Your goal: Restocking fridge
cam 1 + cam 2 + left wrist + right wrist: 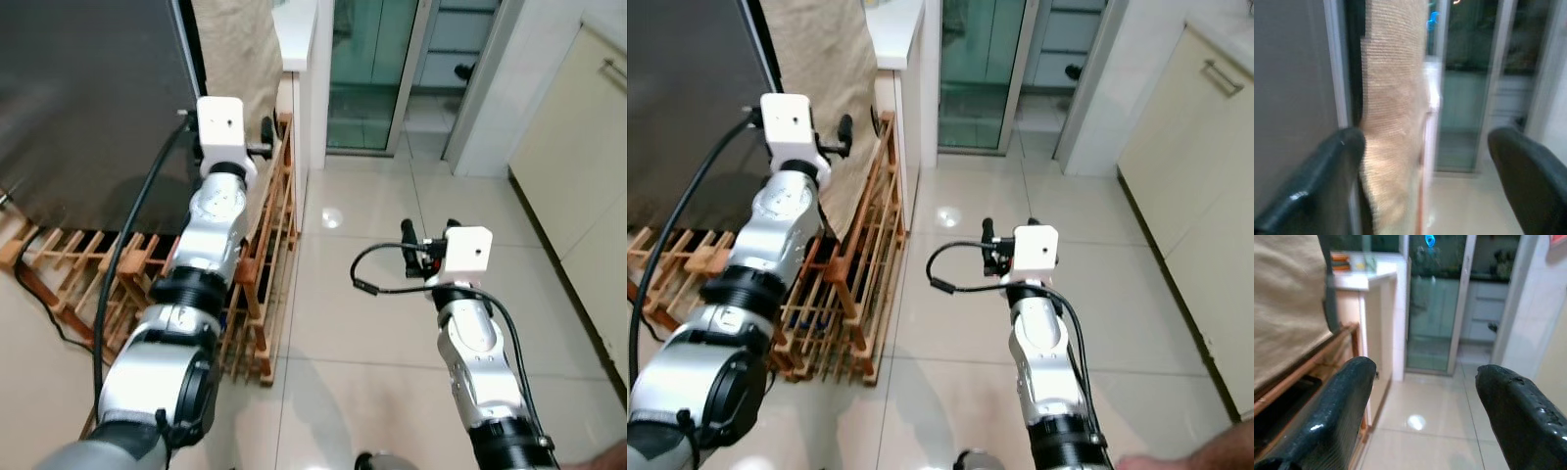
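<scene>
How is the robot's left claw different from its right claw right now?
The left gripper is lifted high, next to the dark fridge and over the wooden rack; the right gripper is held lower, over the bare tile floor. The left gripper looks at a tan cloth close by; the right gripper looks toward a glass door further off. Both are open, both hold nothing, and both have two black fingers.

Head views are staying sharp and evenly lit; a ceiling light is glaring off the glossy floor tiles (331, 217). Arms are casting soft shadows on the pale floor tiles. Left wrist view is blurring heavily; near fingers (1327, 426) are going soft in both wrist views.
</scene>
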You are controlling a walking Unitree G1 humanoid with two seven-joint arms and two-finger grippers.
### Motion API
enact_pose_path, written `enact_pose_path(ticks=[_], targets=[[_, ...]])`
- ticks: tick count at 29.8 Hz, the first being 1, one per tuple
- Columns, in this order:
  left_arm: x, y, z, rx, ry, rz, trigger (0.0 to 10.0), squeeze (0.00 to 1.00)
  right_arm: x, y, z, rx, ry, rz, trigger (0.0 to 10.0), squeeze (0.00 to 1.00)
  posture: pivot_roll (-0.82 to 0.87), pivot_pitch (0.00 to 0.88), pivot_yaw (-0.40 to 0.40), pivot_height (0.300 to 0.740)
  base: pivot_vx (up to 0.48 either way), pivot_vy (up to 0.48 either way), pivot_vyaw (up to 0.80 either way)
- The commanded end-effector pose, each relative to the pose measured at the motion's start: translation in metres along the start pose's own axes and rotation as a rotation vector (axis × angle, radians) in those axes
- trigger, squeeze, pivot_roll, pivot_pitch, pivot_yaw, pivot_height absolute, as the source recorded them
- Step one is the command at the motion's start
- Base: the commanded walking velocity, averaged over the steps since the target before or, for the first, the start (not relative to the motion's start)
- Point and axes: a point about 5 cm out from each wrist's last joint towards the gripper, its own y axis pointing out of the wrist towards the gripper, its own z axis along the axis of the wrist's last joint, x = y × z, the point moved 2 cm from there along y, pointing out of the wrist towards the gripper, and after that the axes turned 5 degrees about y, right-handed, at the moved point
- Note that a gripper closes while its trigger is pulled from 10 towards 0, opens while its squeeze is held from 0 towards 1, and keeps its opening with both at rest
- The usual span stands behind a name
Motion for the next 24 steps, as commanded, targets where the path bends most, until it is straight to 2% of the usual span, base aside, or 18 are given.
enact_pose_path(ticks=[1,2,3,4,5,8,10,11,14,19,24], targets=[[-0.02,-0.034,-0.015,-0.066,-0.011,0.003,10.0,0.0,0.006,-0.006,0.008,0.0,-0.028,0.004,10.0,0.0,-0.13,0.0,0.041,0.74,0.0,0.0,0.0],[-0.03,-0.05,-0.025,-0.106,0.0,0.047,10.0,0.0,0.008,-0.009,0.005,-0.02,-0.015,0.006,10.0,0.0,-0.12,0.0,0.026,0.74,0.0,0.0,0.0],[-0.03,-0.05,-0.025,-0.106,0.0,0.047,10.0,0.0,0.008,-0.009,0.005,-0.02,-0.015,0.006,10.0,0.0,-0.12,0.0,0.026,0.74,0.0,0.0,0.0],[-0.035,-0.06,-0.031,-0.133,0.01,0.077,10.0,0.0,0.01,-0.01,0.003,-0.034,-0.004,0.007,10.0,0.0,-0.11,0.0,0.015,0.74,0.0,0.0,0.0],[-0.033,-0.062,-0.034,-0.143,0.032,0.095,10.0,0.0,0.009,-0.007,-0.001,-0.046,0.007,0.019,10.0,0.0,-0.08,0.0,-0.008,0.74,0.0,0.0,0.76],[-0.031,-0.062,-0.036,-0.147,0.045,0.102,10.0,0.0,0.009,-0.004,-0.003,-0.052,0.012,0.028,10.0,0.0,-0.07,0.0,-0.01,0.74,0.0,0.0,0.76],[-0.017,-0.036,-0.027,-0.089,0.066,0.115,10.0,0.0,0.001,0.013,-0.002,-0.043,0.027,0.062,10.0,0.0,-0.05,0.0,-0.033,0.74,0.0,-0.472,0.61],[-0.017,-0.036,-0.027,-0.089,0.066,0.115,10.0,0.0,0.001,0.013,-0.002,-0.043,0.027,0.062,10.0,0.0,-0.05,0.0,-0.033,0.74,0.0,-0.472,0.59],[-0.004,-0.013,-0.016,-0.071,0.033,0.115,10.0,0.0,-0.004,0.027,0.004,-0.029,0.033,0.076,10.0,0.0,-0.06,0.0,-0.034,0.74,0.0,-0.472,0.56],[0.009,-0.001,-0.004,-0.063,-0.015,0.079,10.0,0.0,-0.005,0.032,0.007,-0.031,0.04,0.067,10.0,0.0,-0.06,0.0,-0.026,0.74,0.0,-0.472,0.53],[0.033,0.017,0.002,-0.05,-0.032,0.003,10.0,0.0,-0.012,0.033,0.003,-0.029,0.021,0.068,10.0,0.0,-0.07,0.0,-0.016,0.74,0.0,-0.472,0.51]])
